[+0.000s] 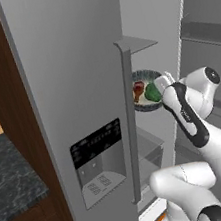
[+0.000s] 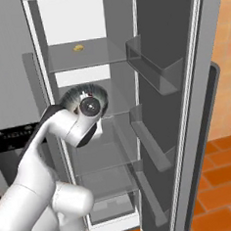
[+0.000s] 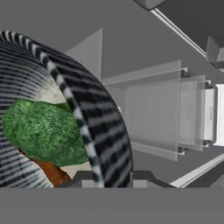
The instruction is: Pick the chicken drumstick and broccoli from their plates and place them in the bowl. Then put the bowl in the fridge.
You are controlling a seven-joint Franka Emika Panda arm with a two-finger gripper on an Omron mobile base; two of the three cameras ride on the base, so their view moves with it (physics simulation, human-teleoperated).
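My gripper [image 1: 160, 85] is shut on the rim of the dark ribbed bowl [image 1: 146, 106] and holds it tilted inside the open fridge [image 2: 83, 56], level with a middle shelf. In the bowl lie the reddish-brown chicken drumstick [image 1: 138, 89] and the green broccoli [image 1: 153, 92]. In the hand view the bowl's striped rim [image 3: 94, 118] runs down between the fingertips of the gripper [image 3: 109, 178], and the broccoli [image 3: 43, 131] lies over the drumstick [image 3: 51, 171]. In the right base view my wrist covers most of the bowl [image 2: 74, 94]. The plates are out of view.
The closed left door [image 1: 73, 88] with its dispenser panel [image 1: 98, 155] and long handle [image 1: 131, 124] stands close on the bowl's left. The open right door with bins [image 2: 153, 70] flanks the other side. A small yellow item [image 2: 79, 48] sits on an upper shelf.
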